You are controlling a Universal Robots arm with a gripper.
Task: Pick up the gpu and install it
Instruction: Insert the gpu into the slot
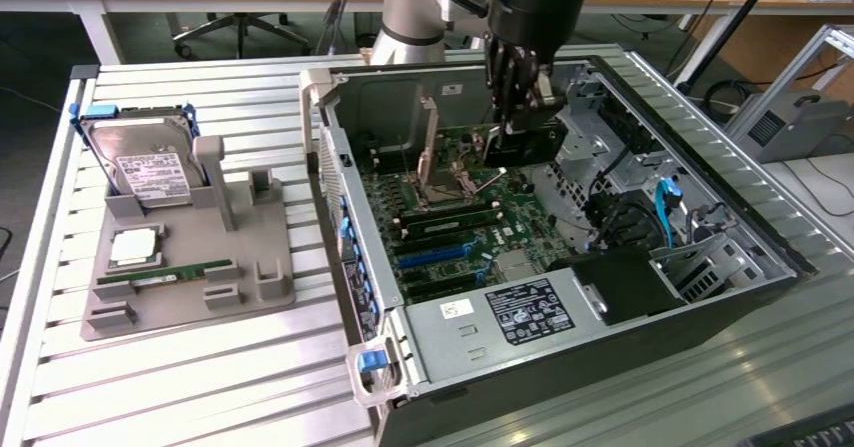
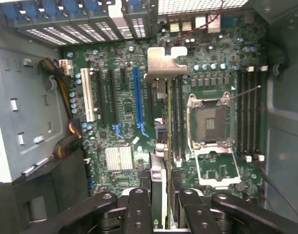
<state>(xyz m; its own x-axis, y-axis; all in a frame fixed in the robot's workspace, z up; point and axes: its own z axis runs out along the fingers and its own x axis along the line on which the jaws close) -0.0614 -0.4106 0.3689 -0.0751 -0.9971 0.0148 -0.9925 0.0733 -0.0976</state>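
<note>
the case (image 1: pixel 747 297) lies open on the slatted table (image 1: pixel 200 397), its board (image 2: pixel 124 105) facing up. beside it, toward the exterior view's left, a grey tray (image 1: pixel 187 267) carries the hard drive (image 1: pixel 147 172) and a ram stick (image 1: pixel 167 275). the arm (image 1: pixel 407 12) reaches down into the case near the cpu socket (image 2: pixel 210 119).

the gripper (image 2: pixel 160 195) is closed on the gpu (image 2: pixel 162 131), held on edge between the fingers (image 2: pixel 139 204), with its silver bracket (image 2: pixel 166 61) at the far end toward the rear slot openings. the card hangs above the board, between the blue slot (image 2: pixel 137 97) and the socket.

my judgement: the pick is done and the install step is in hand, with the card carried over the board but not seated. seating it calls for lining the card's lower edge with a slot and its bracket with a rear opening, then a straight push down.

in the wrist view the card shows only edge-on, so its cooler and contacts are hidden. whether its edge touches the board i cannot tell. in the exterior view the gripper covers only the top edge of the card.
</note>
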